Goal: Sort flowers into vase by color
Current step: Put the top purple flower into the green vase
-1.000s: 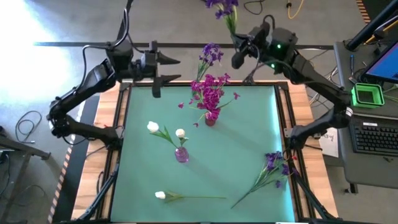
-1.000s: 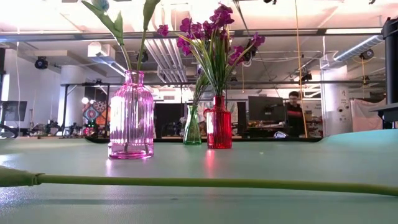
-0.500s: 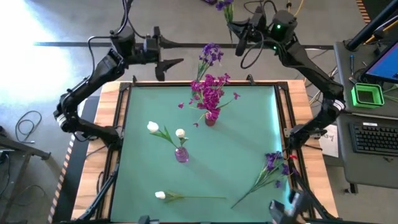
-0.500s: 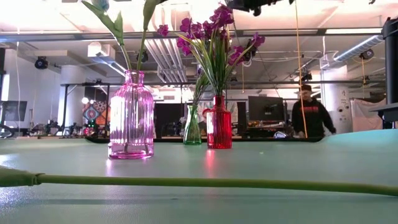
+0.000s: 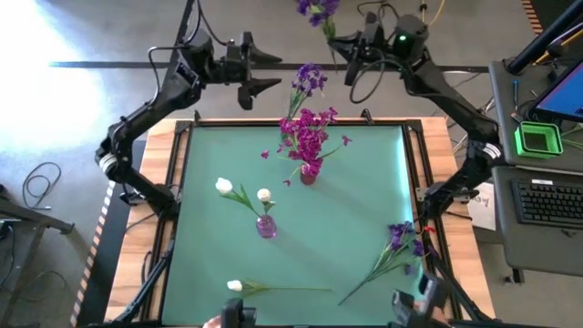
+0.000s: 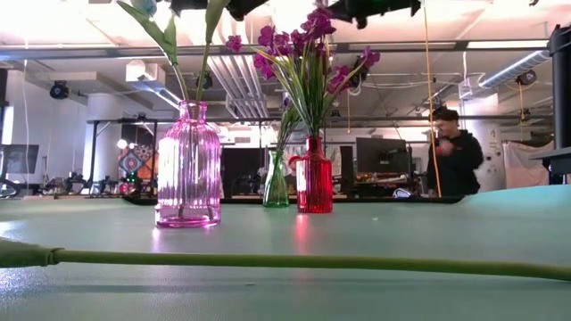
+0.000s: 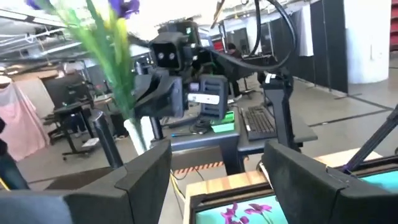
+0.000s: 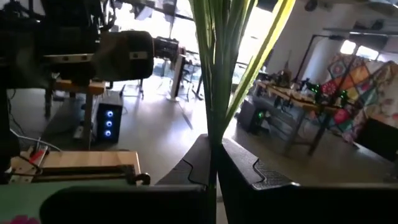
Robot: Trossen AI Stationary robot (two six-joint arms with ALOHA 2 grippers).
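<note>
Nearest the front edge of the green mat (image 5: pixel 355 191) we see one white tulip (image 5: pixel 235 286) lying flat, its stem (image 6: pixel 294 262) running across the low view. Right of it, a violet-purple bunch (image 5: pixel 401 239) lies on the mat near the right edge, stems angled toward the front. Mid-mat, a pink glass vase (image 6: pixel 188 166) holds two white tulips (image 5: pixel 243 193). Farther back, a red vase (image 6: pixel 313 176) holds the magenta-pink cluster (image 5: pixel 307 135), upright and spread. Behind that, at the far edge, a small green vase (image 6: pixel 276 180) carries a violet-purple stem (image 5: pixel 308 80). Beyond the table's far edge, the left gripper (image 5: pixel 259 74) hovers high with fingers spread and nothing between them, pointed toward the right arm. The right gripper (image 5: pixel 350 53) is up at the same height, fingers clamped on the green stems (image 8: pixel 217 68) of a violet-purple flower (image 5: pixel 316 9) whose blooms stick out past the far edge. In the room beyond, a person (image 6: pixel 455 159) in dark clothes stands by the desks.
</note>
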